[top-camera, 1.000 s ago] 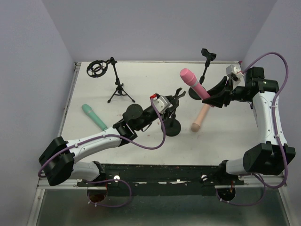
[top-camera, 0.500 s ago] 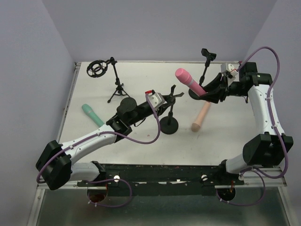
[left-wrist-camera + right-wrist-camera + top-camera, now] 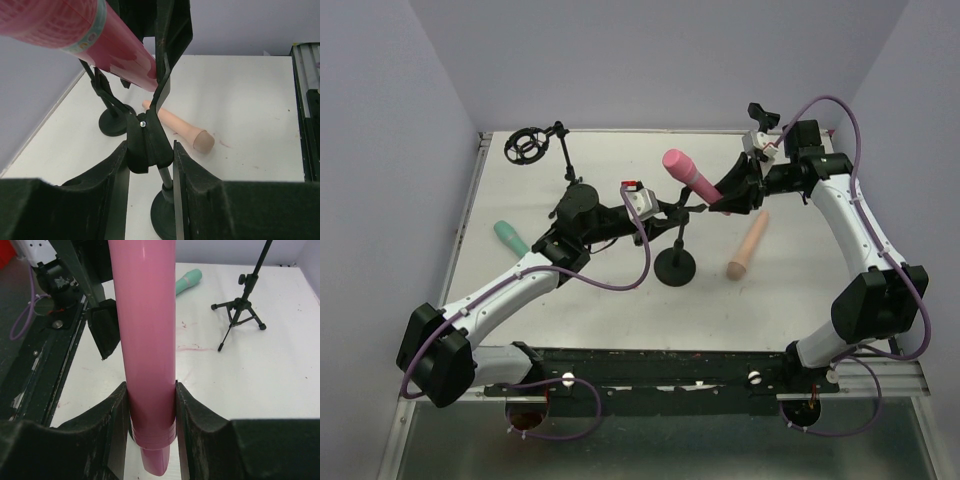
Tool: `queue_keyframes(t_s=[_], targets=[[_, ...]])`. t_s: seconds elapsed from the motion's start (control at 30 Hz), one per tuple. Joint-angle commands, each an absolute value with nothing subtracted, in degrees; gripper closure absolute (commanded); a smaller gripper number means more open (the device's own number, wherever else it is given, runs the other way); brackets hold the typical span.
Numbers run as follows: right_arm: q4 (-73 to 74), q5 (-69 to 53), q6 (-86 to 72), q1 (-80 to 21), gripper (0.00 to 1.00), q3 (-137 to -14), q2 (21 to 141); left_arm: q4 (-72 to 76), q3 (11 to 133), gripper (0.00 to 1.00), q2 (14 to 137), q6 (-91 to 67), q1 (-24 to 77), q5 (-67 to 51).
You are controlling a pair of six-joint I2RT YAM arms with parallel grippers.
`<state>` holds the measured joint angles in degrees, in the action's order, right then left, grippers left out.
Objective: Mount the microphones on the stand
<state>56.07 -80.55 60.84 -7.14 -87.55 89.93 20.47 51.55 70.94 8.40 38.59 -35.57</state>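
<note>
My left gripper [image 3: 665,208] is shut on the black clip [image 3: 146,150] of a round-based stand [image 3: 677,268] at mid-table. My right gripper [image 3: 722,197] is shut on the bright pink microphone [image 3: 686,173], gripping near its tail end [image 3: 150,405]. The pink body [image 3: 120,57] lies against the clip's upper prongs [image 3: 167,75]. The peach-beige microphone [image 3: 748,245] lies on the table to the right of the stand. The teal microphone [image 3: 508,237] lies at the left, partly behind my left arm, and also shows in the right wrist view [image 3: 188,280].
A tripod stand with a ring-shaped shock mount [image 3: 527,145] stands at the back left; its legs show in the right wrist view [image 3: 240,310]. A second clip stand [image 3: 760,116] stands at the back right, its round base [image 3: 114,123] behind the pink microphone. Walls close the table on three sides.
Both grippers moved left, the left one only slightly. The left one carried the stand's clip along, and the right one brought the pink microphone against the clip.
</note>
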Motion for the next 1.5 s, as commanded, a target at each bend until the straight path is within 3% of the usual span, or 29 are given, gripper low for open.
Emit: queue_keyframes(t_s=[0.0, 0.2, 0.57, 1.1, 1.3, 1.43, 1.47], targets=[[38.34, -77.61, 46.95, -7.64, 0.73, -84.03, 87.1, 18.55, 53.26, 0.76, 71.28, 9.49, 37.35, -43.06], [42.0, -72.6, 53.07, -11.51, 0.73, -82.27, 87.98, 18.2, 53.96, 0.76, 71.63, 8.96, 36.83, -44.82], [44.47, -74.98, 59.15, -12.04, 0.74, -78.75, 83.68, 16.7, 54.05, 0.77, 70.93, 8.53, 36.21, -45.44], [50.36, -56.26, 63.9, -18.72, 0.74, -81.3, 80.68, 10.37, 56.42, 0.77, 70.4, 9.58, 35.95, -47.9], [51.07, -55.11, 63.99, -18.9, 0.74, -81.65, 79.1, 9.58, 56.43, 0.77, 70.22, 9.58, 35.77, -47.55], [51.15, -54.58, 63.54, -18.81, 0.73, -81.3, 78.14, 10.02, 56.16, 0.75, 69.87, 8.53, 35.51, -45.97], [51.24, -54.58, 63.54, -18.9, 0.73, -81.3, 78.05, 10.28, 56.08, 0.7, 69.79, 8.18, 35.42, -45.62]])
